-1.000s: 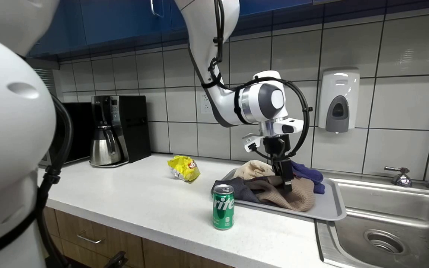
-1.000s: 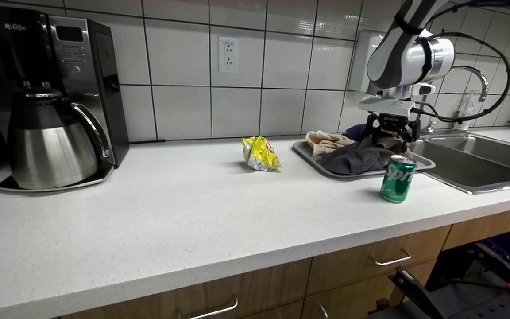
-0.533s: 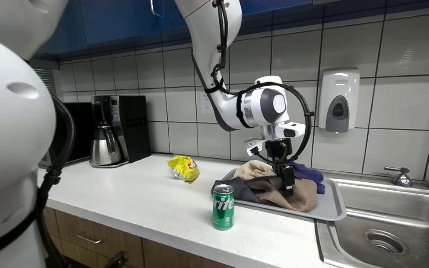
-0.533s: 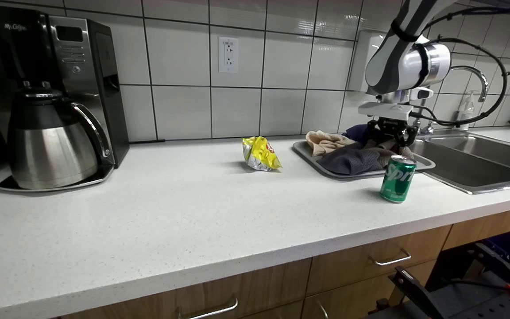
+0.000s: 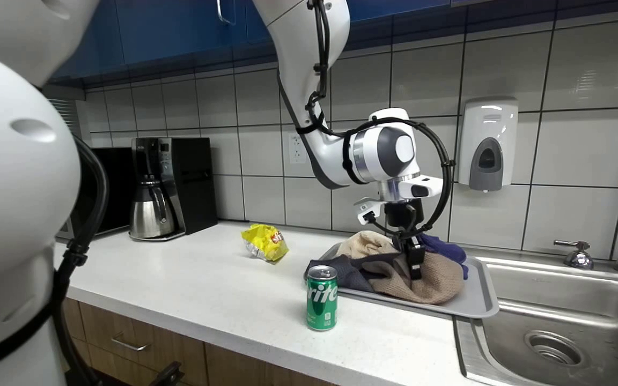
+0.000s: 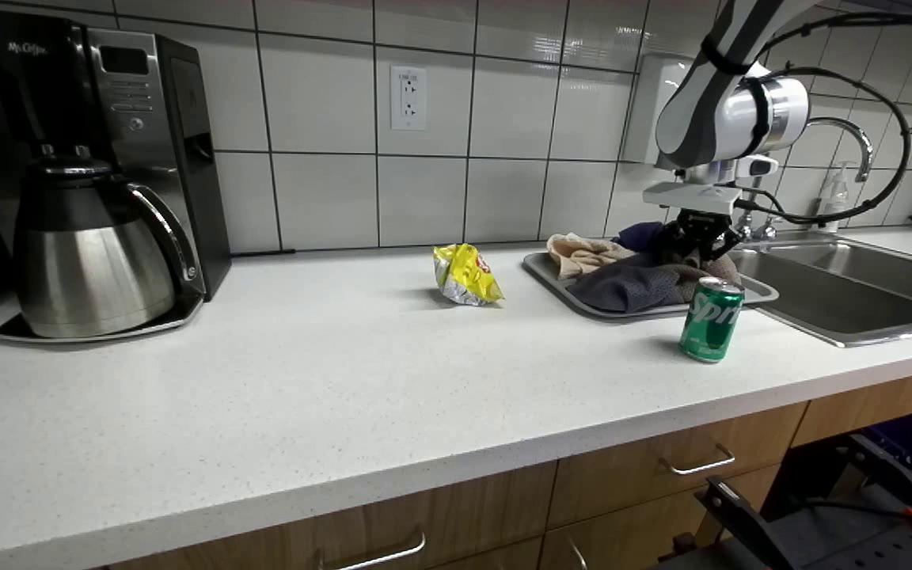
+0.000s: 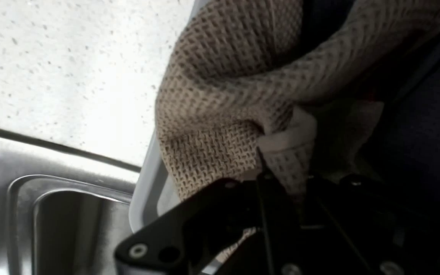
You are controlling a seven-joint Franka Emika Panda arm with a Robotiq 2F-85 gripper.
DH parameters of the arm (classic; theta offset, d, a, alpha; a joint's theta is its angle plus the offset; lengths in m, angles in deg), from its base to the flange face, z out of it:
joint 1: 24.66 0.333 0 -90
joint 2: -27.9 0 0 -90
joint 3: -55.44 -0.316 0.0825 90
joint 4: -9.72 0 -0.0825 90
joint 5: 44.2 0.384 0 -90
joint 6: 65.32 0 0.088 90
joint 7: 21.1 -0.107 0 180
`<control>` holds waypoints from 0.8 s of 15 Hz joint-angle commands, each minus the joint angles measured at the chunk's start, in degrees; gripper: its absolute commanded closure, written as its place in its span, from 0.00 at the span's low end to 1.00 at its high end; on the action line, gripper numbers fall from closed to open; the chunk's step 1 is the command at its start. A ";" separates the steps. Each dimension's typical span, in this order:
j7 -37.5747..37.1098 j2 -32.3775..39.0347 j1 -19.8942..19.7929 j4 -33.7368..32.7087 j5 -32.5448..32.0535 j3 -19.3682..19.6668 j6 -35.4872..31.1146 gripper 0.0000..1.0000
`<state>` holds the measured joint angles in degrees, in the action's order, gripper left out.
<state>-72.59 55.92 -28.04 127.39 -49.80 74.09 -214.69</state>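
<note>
In the wrist view a fold of the brown waffle-weave cloth [image 7: 220,114] rises, bunched, between the black fingers of my gripper [image 7: 289,173], which are drawn together on it. Deep shadow hides the fingertips themselves. Seen from outside, the gripper [image 5: 415,271] points straight down into the brown cloth [image 5: 438,279], which lies on a grey tray [image 5: 478,295]. Around it on the tray lie a dark grey cloth [image 6: 622,286], a cream cloth [image 6: 583,253] and a purple-blue cloth [image 5: 443,247].
A green Sprite can [image 5: 322,298] stands upright in front of the tray. Farther along the counter are a yellow chip bag [image 6: 468,275] and a coffee maker [image 6: 108,174]. Beside the tray is the steel sink [image 5: 572,321], with a soap dispenser [image 5: 488,143] on the wall above.
The gripper has come down slightly into the pile, and its fingers have gone from wide apart to shut on the brown cloth. That cloth has shifted and bunched a little; the can and bag stay put.
</note>
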 commanded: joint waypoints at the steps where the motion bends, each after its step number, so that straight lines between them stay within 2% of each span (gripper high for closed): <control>1: 0.48 -1.31 0.24 0.27 0.54 0.38 0.88 0.99; 12: -1.17 -8.73 2.13 5.91 -1.59 2.04 -0.16 0.99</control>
<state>-72.59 52.21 -27.13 129.23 -49.92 74.98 -214.70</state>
